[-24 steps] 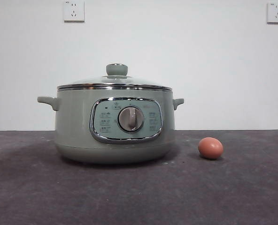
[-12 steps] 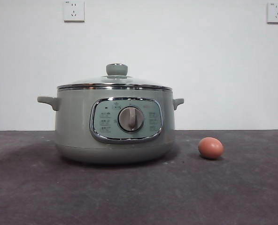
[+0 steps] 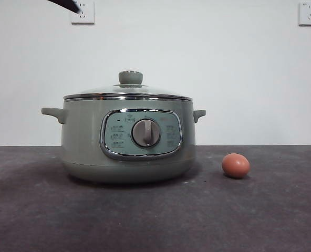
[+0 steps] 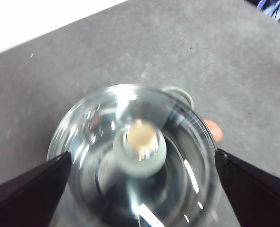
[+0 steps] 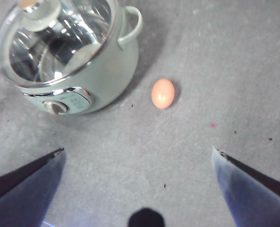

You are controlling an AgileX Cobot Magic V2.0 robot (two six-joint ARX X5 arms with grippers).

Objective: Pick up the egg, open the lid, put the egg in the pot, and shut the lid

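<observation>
Hovering high above the lid (image 4: 139,156) with the left gripper (image 4: 140,198), jaws spread wide and framing the glass dome from either side in the left wrist view, touching nothing. Showing only as a black tip at the upper left of the front view, just in front of a wall socket (image 3: 82,12). Sitting centred between those jaws, the sage-green knob (image 4: 140,146), with the egg (image 4: 214,129) peeking out past the lid's rim at right of centre. Hanging well above the grey table (image 5: 201,56) with the right gripper (image 5: 137,189), jaws likewise wide apart and holding nothing, in the lower corners of the right wrist view. Lying on the table at centre of that view, the reddish-brown egg (image 5: 162,93), well clear of the jaws, just beside the pot (image 5: 83,75) filling the upper left. Resting closed on the pot (image 3: 126,139) in the front view, the lid (image 3: 128,92), with the egg (image 3: 235,165) at lower right of centre, near the pot but apart from it.
</observation>
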